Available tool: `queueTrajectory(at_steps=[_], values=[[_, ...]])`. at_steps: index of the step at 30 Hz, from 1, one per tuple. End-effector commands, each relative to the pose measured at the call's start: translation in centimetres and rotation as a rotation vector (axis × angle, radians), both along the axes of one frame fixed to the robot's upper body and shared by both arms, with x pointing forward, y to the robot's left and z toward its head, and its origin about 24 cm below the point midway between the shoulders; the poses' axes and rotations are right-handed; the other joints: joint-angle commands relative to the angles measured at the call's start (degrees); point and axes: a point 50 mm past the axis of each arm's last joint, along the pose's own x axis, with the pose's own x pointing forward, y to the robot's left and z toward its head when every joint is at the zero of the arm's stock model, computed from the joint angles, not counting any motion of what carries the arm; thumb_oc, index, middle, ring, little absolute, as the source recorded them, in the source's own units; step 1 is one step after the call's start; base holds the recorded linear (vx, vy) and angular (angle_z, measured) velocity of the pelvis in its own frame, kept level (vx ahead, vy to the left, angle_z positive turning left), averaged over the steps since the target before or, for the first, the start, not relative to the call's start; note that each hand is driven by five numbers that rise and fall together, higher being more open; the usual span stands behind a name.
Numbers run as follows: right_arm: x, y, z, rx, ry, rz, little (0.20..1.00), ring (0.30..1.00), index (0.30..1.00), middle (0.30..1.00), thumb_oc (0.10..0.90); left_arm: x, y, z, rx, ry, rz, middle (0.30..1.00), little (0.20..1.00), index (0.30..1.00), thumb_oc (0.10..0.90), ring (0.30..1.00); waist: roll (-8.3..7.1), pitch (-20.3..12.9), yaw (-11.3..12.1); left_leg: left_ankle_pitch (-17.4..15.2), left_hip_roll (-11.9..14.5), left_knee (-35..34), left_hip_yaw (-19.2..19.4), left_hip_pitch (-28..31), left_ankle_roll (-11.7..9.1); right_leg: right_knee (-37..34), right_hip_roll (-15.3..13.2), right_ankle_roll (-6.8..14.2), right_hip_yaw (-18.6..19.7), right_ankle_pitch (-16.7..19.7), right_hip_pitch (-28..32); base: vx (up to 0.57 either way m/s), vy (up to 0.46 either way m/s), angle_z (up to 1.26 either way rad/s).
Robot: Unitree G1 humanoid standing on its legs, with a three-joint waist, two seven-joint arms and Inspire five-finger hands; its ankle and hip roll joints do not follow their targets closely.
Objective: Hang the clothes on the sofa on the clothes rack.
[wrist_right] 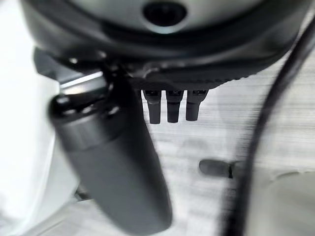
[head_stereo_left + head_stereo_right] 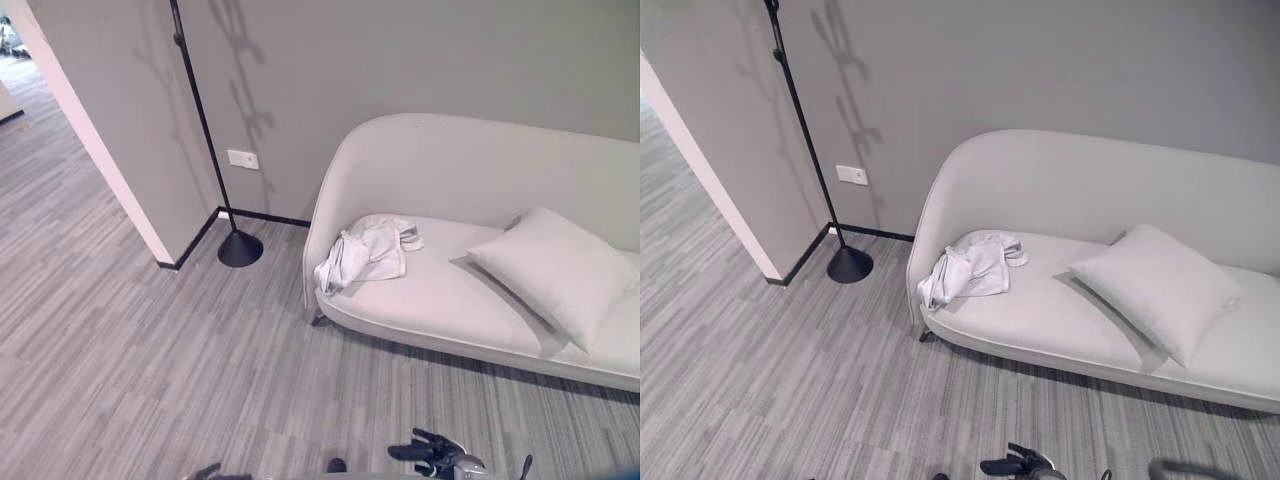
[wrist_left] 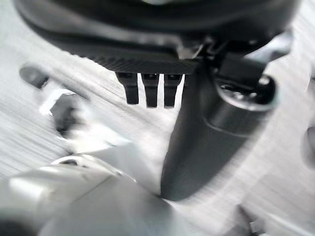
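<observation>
**Garment on the sofa, both hands empty**

Low at the frame's edge in the left eye view, the right robot hand point(image 2: 432, 452) hangs above the floor point(image 2: 150, 370), well apart from the white clothes point(image 2: 365, 252) crumpled at the left end of the sofa point(image 2: 450, 300), beside a pillow point(image 2: 555, 270). A black clothes rack point(image 2: 215, 150) stands by the wall.

Left wrist view: the left robot hand point(image 3: 197, 142) is released, fingers straight.

Right wrist view: likewise relaxed, holding nothing.

Risk, as I judge it: a shallow pinch could let loose cloth slip, or snag short of the rack.

Clothes rack point(image 2: 205, 130) top cut off.
</observation>
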Motion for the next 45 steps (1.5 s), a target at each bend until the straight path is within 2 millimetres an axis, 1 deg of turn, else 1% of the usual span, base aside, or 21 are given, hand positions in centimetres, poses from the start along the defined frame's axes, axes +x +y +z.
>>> queueTrajectory(at_steps=[1, 3, 4, 5, 6, 7, 12, 14, 16, 17, 19, 21, 22, 25, 30, 34, 36, 38, 42, 44, 45], values=[[2.7, -2.4, 1.6, -0.024, -0.148, -0.101, 0.900, 0.900, 0.900, 0.900, 0.800, 0.3, -2.0, -0.4, -0.016, 0.021, -0.161, 0.900, 0.900, 0.900, 0.800, 0.900, 0.28, 1.39, 2.18, 3.95, -4.83, -19.10, 5.72, 1.64, 2.99, 0.52, -7.31, 11.51, 4.33, -1.74, 4.30, 0.38, 0.059, 0.31], [3.2, -2.6, 1.9, -0.030, -0.175, -0.113, 0.900, 0.900, 0.900, 0.900, 0.800, 0.1, -2.0, -0.4, -0.013, 0.030, -0.179, 0.900, 0.900, 0.900, 0.800, 0.900, 1.27, 0.19, 3.48, 6.45, -6.86, -33.26, 8.23, 0.04, 2.55, 0.52, -6.09, 11.98, 3.25, -3.66, 5.84, 0.43, 0.123, 0.27], [3.8, -2.5, 2.2, -0.039, -0.182, -0.099, 0.900, 0.900, 0.900, 0.900, 0.800, -0.3, -2.0, -0.5, -0.019, 0.046, -0.182, 0.900, 0.900, 0.900, 0.800, 0.900, 2.46, -0.51, 5.25, 11.16, -7.69, -42.43, 9.20, -0.22, 2.00, 0.52, -4.62, 11.82, 3.08, -5.56, 8.27, 0.35, 0.101, 0.14], [3.9, -2.5, 2.2, -0.038, -0.182, -0.099, 0.900, 0.900, 0.900, 0.900, 0.800, -0.3, -2.0, -0.5, -0.018, 0.046, -0.182, 0.900, 0.900, 0.900, 0.800, 0.900, 2.37, -0.29, 5.29, 11.32, -7.80, -42.80, 9.27, 0.20, 2.02, 0.52, -4.76, 11.84, 3.10, -5.63, 8.51, 0.43, 0.154, 0.17], [5.6, -1.6, 2.8, -0.039, -0.214, -0.065, 0.900, 0.900, 0.900, 0.900, 0.800, -1.3, -2.0, -0.7, -0.016, 0.088, -0.181, 0.900, 0.900, 0.900, 0.800, 0.900, 2.46, -0.91, 6.35, 11.96, -9.27, -42.84, 7.79, -0.26, 2.14, 0.52, -4.81, 11.95, 3.14, -6.59, 9.98, 0.30, 0.135, 0.13], [5.8, -1.1, 2.7, -0.027, -0.214, -0.059, 0.900, 0.900, 0.900, 0.900, 0.800, -1.8, -1.8, -0.8, -0.018, 0.106, -0.176, 0.900, 0.900, 0.900, 0.800, 0.900, 2.23, -1.55, 6.44, 11.79, -9.63, -43.89, 7.47, 1.15, 2.63, 0.52, -5.18, 12.09, 3.00, -6.70, 10.25, 0.30, 0.135, -0.08], [5.3, 0.4, 2.2, 0.016, -0.196, -0.064, 0.900, 0.900, 0.900, 0.900, 0.800, -2.9, -0.8, -0.7, 0.003, 0.130, -0.149, 0.900, 0.900, 0.900, 0.800, 0.900, 1.17, -4.66, 7.19, 11.20, -10.52, -49.19, 7.22, 7.53, 3.87, 2.41, -7.05, 13.53, 1.17, -6.61, 11.62, 0.29, 0.137, -0.05], [5.1, 0.7, 2.0, 0.022, -0.183, -0.077, 0.900, 0.900, 0.900, 0.900, 0.800, -2.9, -0.8, -0.8, 0.010, 0.136, -0.170, 0.900, 0.900, 0.900, 0.800, 0.900, 1.32, -5.49, 7.71, 10.71, -10.83, -51.53, 6.92, 10.71, 4.48, 7.27, -8.31, 14.67, 0.08, -6.91, 10.53, 0.20, 0.175, 0.29], [5.3, 1.1, 2.0, 0.038, -0.188, -0.107, 0.900, 0.900, 0.900, 0.900, 0.800, -2.5, -1.1, -0.7, 0.020, 0.135, -0.231, 0.900, 0.900, 0.900, 0.800, 0.900, 2.28, -5.11, 7.81, 9.68, -10.82, -52.14, 6.45, 13.24, 5.41, 14.93, -9.71, 15.94, -0.82, -6.24, 7.65, 0.13, 0.166, 0.12], [5.1, 1.5, 1.8, 0.058, -0.175, -0.138, 0.900, 0.900, 0.900, 0.900, 0.800, -2.2, -1.3, -0.7, 0.027, 0.140, -0.295, 0.900, 0.900, 0.900, 0.800, 0.900, 3.31, -4.52, 7.18, 9.27, -10.55, -52.50, 5.11, 14.78, 5.98, 21.29, -10.64, 16.61, -1.50, -3.60, 4.21, 0.14, 0.098, 0.14], [4.3, 1.9, 1.4, 0.072, -0.141, -0.186, 0.900, 0.900, 0.900, 0.900, 0.800, -1.8, -1.8, -0.8, 0.029, 0.141, -0.336, 0.900, 0.900, 0.900, 0.800, 0.900, 4.32, -4.56, 6.07, 8.45, -9.45, -53.41, 2.99, 16.15, 5.37, 17.44, -11.70, 15.59, -3.71, -4.33, 1.79, 0.12, -0.020, 0.65], [3.2, 1.3, 1.0, 0.057, -0.085, -0.255, 0.900, 0.900, 0.900, 0.900, 0.800, -1.5, -2.0, -0.8, 0.036, 0.143, -0.364, 0.900, 0.900, 0.900, 0.800, 0.900, 3.59, -4.09, 4.61, 7.87, -9.65, -53.41, 1.40, 16.96, 4.89, 9.30, -9.79, 15.22, 0.57, -4.11, 2.17, 0.09, -0.089, 0.88], [2.7, 1.8, 0.7, 0.074, -0.054, -0.294, 0.900, 0.900, 0.900, 0.900, 0.800, -1.9, -2.3, -0.9, 0.026, 0.156, -0.356, 0.900, 0.900, 0.900, 0.800, 0.900, 2.93, -4.55, 5.02, 7.57, -9.66, -53.41, 1.39, 16.76, 4.44, 5.30, -9.42, 15.23, 0.48, -3.51, 3.28, 0.09, -0.105, 0.80], [1.6, 2.3, 0.3, 0.104, -0.017, -0.352, 0.900, 0.900, 0.900, 0.900, 0.800, -2.4, -2.7, -1.1, 0.007, 0.166, -0.343, 0.900, 0.900, 0.900, 0.800, 0.900, 2.42, -5.40, 5.30, 7.18, -9.54, -53.41, -0.04, 16.81, 3.83, 1.20, -8.50, 15.02, 0.37, -2.29, 5.22, 0.08, -0.075, 0.48], [0.3, 3.3, -0.3, 0.169, -0.002, -0.447, 0.900, 0.900, 0.900, 0.900, 0.800, -3.3, -2.7, -1.2, -0.004, 0.199, -0.318, 0.900, 0.900, 0.900, 0.800, 0.900, 1.90, -6.04, 5.28, 7.57, -8.97, -53.41, -2.43, 16.10, 2.24, 0.52, -7.81, 14.49, -1.98, -3.61, 6.29, 0.03, -0.049, 0.14], [2.3, 5.5, 0.3, 0.240, -0.145, -0.409, 0.900, 0.900, 0.900, 0.900, 0.800, -4.1, -2.1, -1.2, -0.002, 0.205, -0.220, 0.900, 0.900, 0.900, 0.800, 0.900, 1.49, -6.01, 4.62, 8.17, -8.71, -53.41, -3.68, 15.09, 1.38, 0.52, -7.44, 14.32, -3.43, -3.90, 5.83, 0.00, -0.044, 0.36], [6.1, 7.0, 3.3, 0.296, -0.392, -0.306, 0.900, 0.900, 0.900, 0.900, 0.800, -5.0, -2.2, -1.3, -0.013, 0.218, -0.176, 0.900, 0.900, 0.900, 0.800, 0.900, 1.28, -5.79, 3.45, 8.23, -8.44, -53.41, -3.26, 14.53, 1.22, 0.52, -7.30, 14.33, -3.26, -3.90, 5.30, -0.01, -0.038, 0.16], [8.4, 6.9, 7.4, 0.311, -0.628, -0.229, 0.900, 0.900, 0.900, 0.900, 0.800, -5.2, -2.3, -1.4, -0.013, 0.213, -0.163, 0.900, 0.900, 0.900, 0.800, 0.900, 1.03, -5.50, 2.29, 8.18, -8.24, -53.41, -2.80, 14.24, 1.22, 0.52, -7.32, 14.42, -2.86, -3.69, 4.81, -0.01, -0.010, -0.06], [8.3, 3.8, 14.8, 0.226, -0.983, -0.094, 0.900, 0.900, 0.900, 0.900, 0.800, -4.7, -2.8, -1.4, -0.019, 0.192, -0.213, 0.900, 0.900, 0.900, 0.800, 0.900, 0.82, -5.08, -0.10, 7.92, -7.83, -53.41, -1.87, 13.73, 1.12, 0.52, -7.31, 14.68, -1.77, -3.20, 3.69, -0.03, -0.020, -0.26], [7.7, 2.5, 17.3, 0.175, -1.086, -0.034, 0.900, 0.900, 0.900, 0.900, 0.800, -4.5, -2.8, -1.4, -0.020, 0.189, -0.247, 0.900, 0.900, 0.900, 0.800, 0.900, 0.76, -5.07, -0.85, 7.81, -7.62, -53.41, -1.61, 13.59, 1.09, 0.52, -7.26, 14.74, -1.31, -3.14, 3.24, -0.01, -0.023, -0.35], [7.6, 2.5, 17.3, 0.174, -1.085, -0.034, 0.900, 0.900, 0.900, 0.900, 0.800, -4.5, -2.8, -1.4, -0.021, 0.190, -0.248, 0.900, 0.900, 0.900, 0.800, 0.900, 0.80, -5.13, -0.80, 7.80, -7.61, -53.41, -1.59, 13.58, 1.09, 0.52, -7.24, 14.74, -1.29, -3.13, 3.23, -0.01, -0.026, -0.42]])
